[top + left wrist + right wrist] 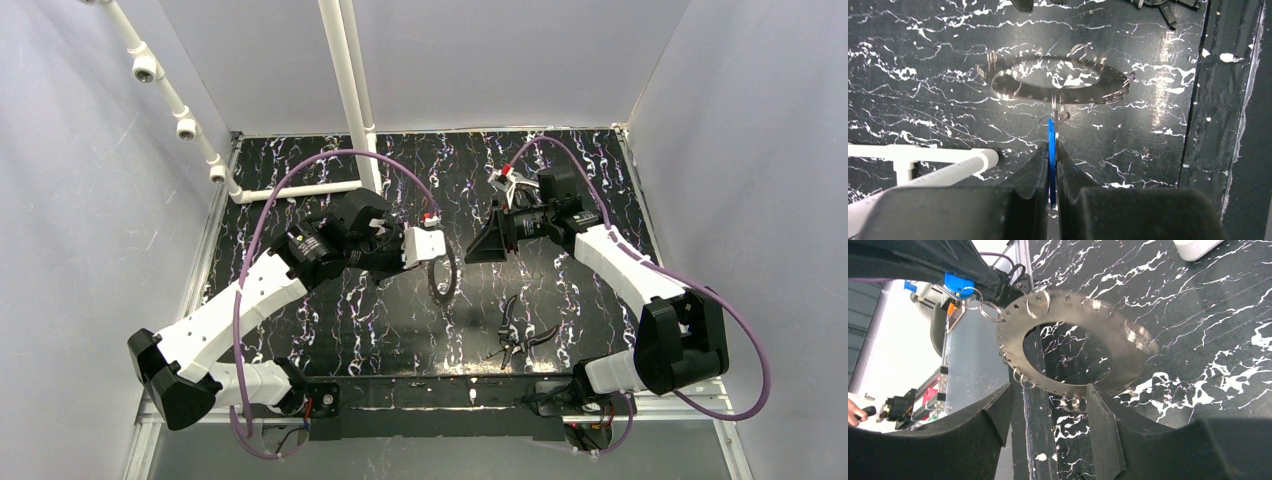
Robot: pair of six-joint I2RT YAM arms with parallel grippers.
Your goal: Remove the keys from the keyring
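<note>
My left gripper [1053,147] is shut on the blue-headed key [1051,165], gripped edge-on between its black fingers. A small split ring links the key to the keyring [1058,80], a large flat silvery ring with holes and several small rings round its rim. The keyring hangs from the left gripper [440,252] above the table [440,280]. My right gripper [1048,395] is open and empty, facing the keyring [1073,345], whose lower rim sits just beyond its fingertips. The key's blue head [959,282] shows at upper left there. In the top view the right gripper [480,245] is just right of the keyring.
Dark-handled pliers [518,330] lie on the black marbled table [330,320] near the front edge, with a slim tool beside them. A white pipe frame [345,100] stands at the back left, and it also shows in the left wrist view [923,167]. Grey walls enclose the table.
</note>
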